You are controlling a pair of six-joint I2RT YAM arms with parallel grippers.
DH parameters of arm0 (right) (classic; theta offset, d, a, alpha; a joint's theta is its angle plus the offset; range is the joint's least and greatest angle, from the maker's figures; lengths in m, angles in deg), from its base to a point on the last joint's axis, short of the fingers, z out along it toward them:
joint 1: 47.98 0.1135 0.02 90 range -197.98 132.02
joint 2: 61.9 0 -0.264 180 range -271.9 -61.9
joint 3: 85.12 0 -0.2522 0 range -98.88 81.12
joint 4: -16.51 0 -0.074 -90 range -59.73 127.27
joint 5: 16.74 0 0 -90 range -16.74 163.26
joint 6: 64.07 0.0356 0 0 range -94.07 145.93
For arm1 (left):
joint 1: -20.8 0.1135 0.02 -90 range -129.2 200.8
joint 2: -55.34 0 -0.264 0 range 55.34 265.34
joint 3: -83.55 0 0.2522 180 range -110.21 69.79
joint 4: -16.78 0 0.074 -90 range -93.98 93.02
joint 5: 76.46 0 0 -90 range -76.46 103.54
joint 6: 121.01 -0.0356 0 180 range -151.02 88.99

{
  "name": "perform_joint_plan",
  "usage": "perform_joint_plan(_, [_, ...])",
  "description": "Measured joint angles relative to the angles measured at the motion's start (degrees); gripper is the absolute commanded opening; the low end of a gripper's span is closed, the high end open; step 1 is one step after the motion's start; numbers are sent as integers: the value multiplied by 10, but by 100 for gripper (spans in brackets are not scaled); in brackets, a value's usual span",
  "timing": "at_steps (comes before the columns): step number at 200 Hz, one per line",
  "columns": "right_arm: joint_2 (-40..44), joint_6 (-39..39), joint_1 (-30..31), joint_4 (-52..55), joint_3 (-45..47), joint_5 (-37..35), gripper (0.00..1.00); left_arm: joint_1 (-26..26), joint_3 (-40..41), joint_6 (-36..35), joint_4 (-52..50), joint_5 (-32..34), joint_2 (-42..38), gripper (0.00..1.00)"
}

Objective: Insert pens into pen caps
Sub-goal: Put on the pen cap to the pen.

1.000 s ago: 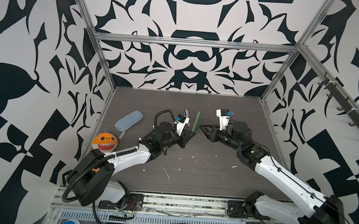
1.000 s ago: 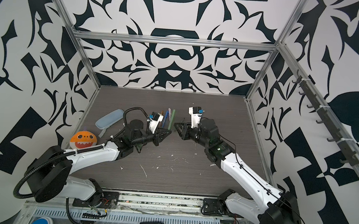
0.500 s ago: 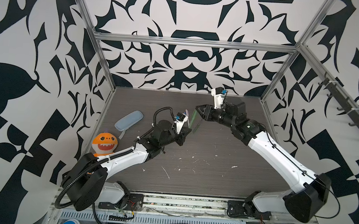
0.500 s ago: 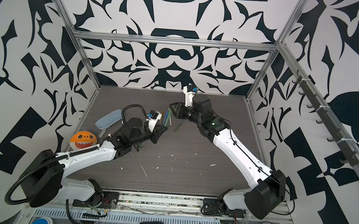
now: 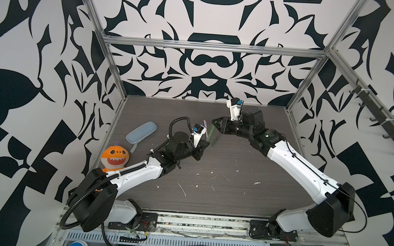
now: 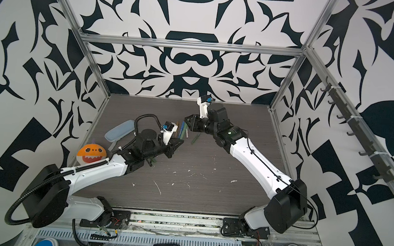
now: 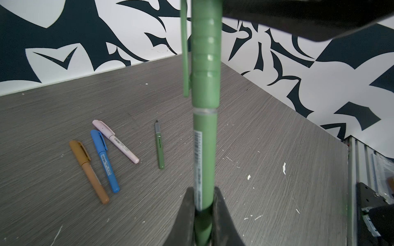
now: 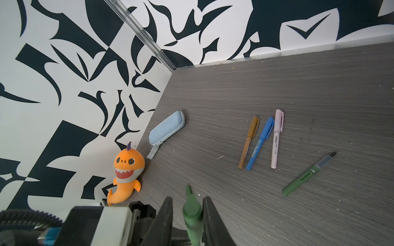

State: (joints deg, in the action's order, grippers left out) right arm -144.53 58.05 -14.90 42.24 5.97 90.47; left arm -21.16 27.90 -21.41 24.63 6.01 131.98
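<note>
My left gripper [image 7: 203, 191] is shut on the barrel of a green pen [image 7: 204, 149] and holds it up off the table. A green pen cap [image 7: 205, 53] sits on the pen's far end. My right gripper [image 8: 187, 199] is at that end, with its jaws on either side of the cap [image 8: 191, 209]. One finger touches the cap and a gap shows by the other. In a top view the two grippers meet mid-table, left gripper [image 5: 202, 148] and right gripper [image 5: 214, 125]. An uncapped green pen [image 8: 309, 173] lies alone. Orange-brown [image 8: 248, 142], blue [image 8: 260, 143] and pink [image 8: 276, 138] pens lie capped, side by side.
A pale blue pencil case [image 5: 141, 132] lies near the left wall. An orange plush shark [image 5: 114, 155] sits in front of it, close to my left arm. White flecks dot the grey table [image 5: 234, 191]. Patterned walls enclose three sides.
My right gripper has swung from beside the pen up to its far end, around the cap. My left gripper has kept its hold on the pen and shifted slightly left.
</note>
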Motion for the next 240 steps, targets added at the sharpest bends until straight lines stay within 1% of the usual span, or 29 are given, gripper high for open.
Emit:
perform_joint_plan(23, [-9, -1, 0, -3, 0, 0, 28, 0, 0, 0, 0, -4, 0, 0])
perform_joint_plan(37, [-12, -5, 0, -3, 0, 0, 21, 0, 0, 0, 0, -6, -1, 0])
perform_joint_plan(51, [-14, -9, 0, -6, 0, 0, 9, 0, 0, 2, 0, -7, -2, 0])
perform_joint_plan(79, [-14, -14, 0, -9, 0, 2, 0, 1, 0, 5, 0, -8, -4, 0])
perform_joint_plan(102, [-13, -12, -1, -30, 10, 7, 0, 1, 0, 13, 2, -5, -5, 0])
perform_joint_plan(145, [5, -6, 0, -105, 69, 4, 0, -1, 0, 30, -4, 10, -4, 0])
perform_joint_plan(201, [39, -16, 16, -203, 139, -50, 0, -2, -38, 37, -40, 2, 8, 0])
perform_joint_plan(240, [47, -17, 27, -277, 184, -81, 0, 3, -55, 41, -62, -11, 13, 0])
